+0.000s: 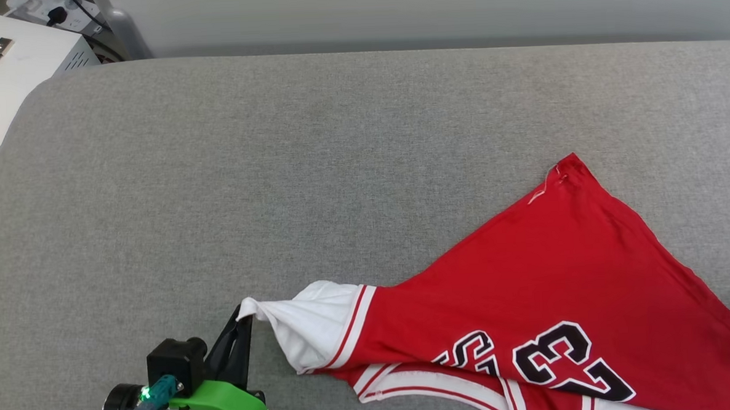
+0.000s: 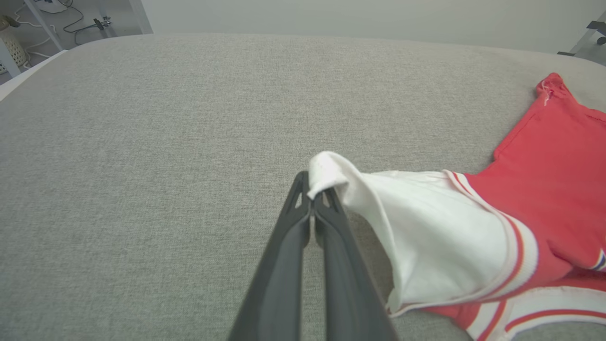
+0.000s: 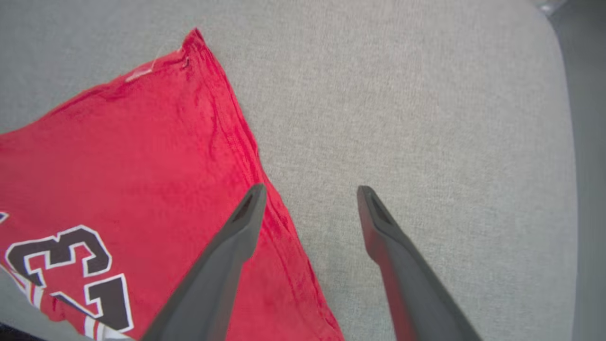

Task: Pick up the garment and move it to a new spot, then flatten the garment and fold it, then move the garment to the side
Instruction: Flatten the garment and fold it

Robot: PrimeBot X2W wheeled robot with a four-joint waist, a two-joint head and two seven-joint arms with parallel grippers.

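My left gripper [image 2: 312, 189] is clenched on the white sleeve tip of the garment [image 1: 528, 272]. My right gripper [image 3: 310, 192] hangs released over its red edge. The lettering is partly cut off.

1. Garment [image 1: 528, 272]: red T-shirt with a white short sleeve, red-and-white striped trim, and a black "23" outlined in white. Further lettering beside it is only partly seen.
2. It is laid on the grey fabric surface [image 1: 277, 172], near side, towards the right. Part of it is cut off by the head view's lower and right edges.
3. It is not flattened. The body is bunched into a rough triangle, with one red corner pointed at the far side.
4. The white sleeve [image 2: 426, 237] is stretched leftward, its tip clamped between the closed jaws of the left gripper [image 2: 312, 192].
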